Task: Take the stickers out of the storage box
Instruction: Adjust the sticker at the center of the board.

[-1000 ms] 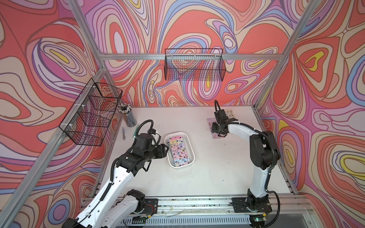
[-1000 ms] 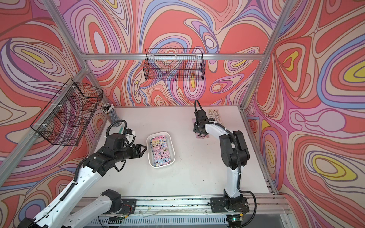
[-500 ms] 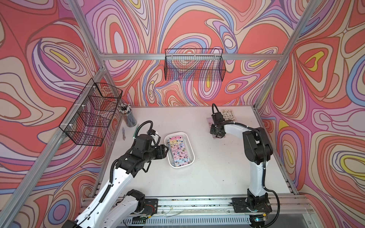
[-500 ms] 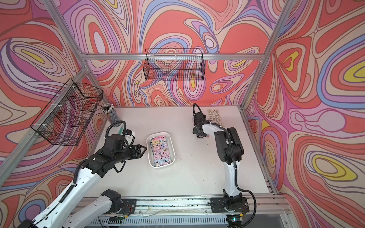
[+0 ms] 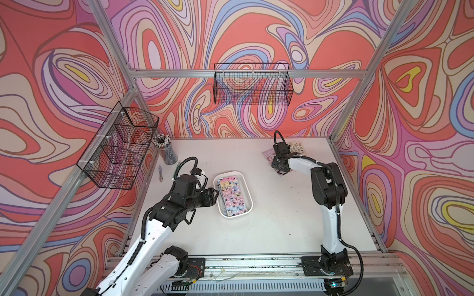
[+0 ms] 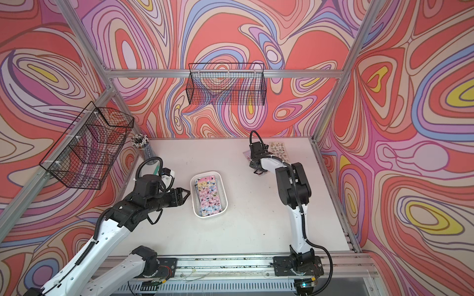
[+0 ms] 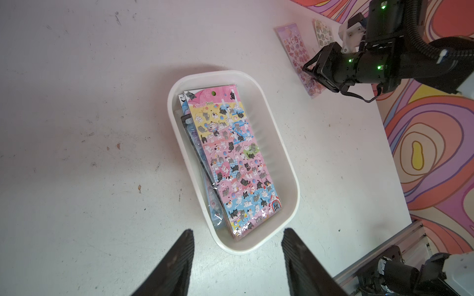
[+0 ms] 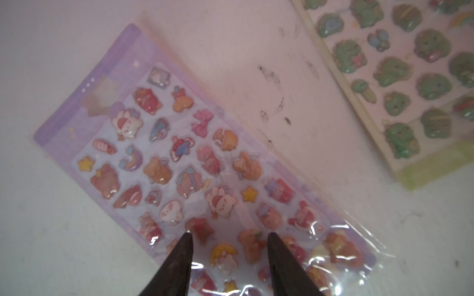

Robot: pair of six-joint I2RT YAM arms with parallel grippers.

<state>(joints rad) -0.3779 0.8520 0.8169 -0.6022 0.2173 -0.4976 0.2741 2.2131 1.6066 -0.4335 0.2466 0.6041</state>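
Many glossy sticker sheets (image 7: 230, 164) fill the shallow white plastic box (image 7: 279, 166). Left gripper (image 7: 238, 230), jaws apart, sits beside it; right gripper (image 8: 230, 233), jaws apart, maybe touches a purple sticker sheet (image 8: 154, 153).

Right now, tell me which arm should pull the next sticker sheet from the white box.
Left. The left gripper hangs open right beside the storage box, pointing at the stickers stacked inside. The right gripper is across the table, over a purple sheet already laid out.

this is a robot test cell in a lab. an aluminium frame (image 5: 179, 73) holds printed swirl-pattern walls (image 5: 256, 33) around a scuffed white table (image 5: 282, 230), and two robot arms (image 5: 329, 223) are bolted to a metal rail (image 5: 256, 262) along its near edge.
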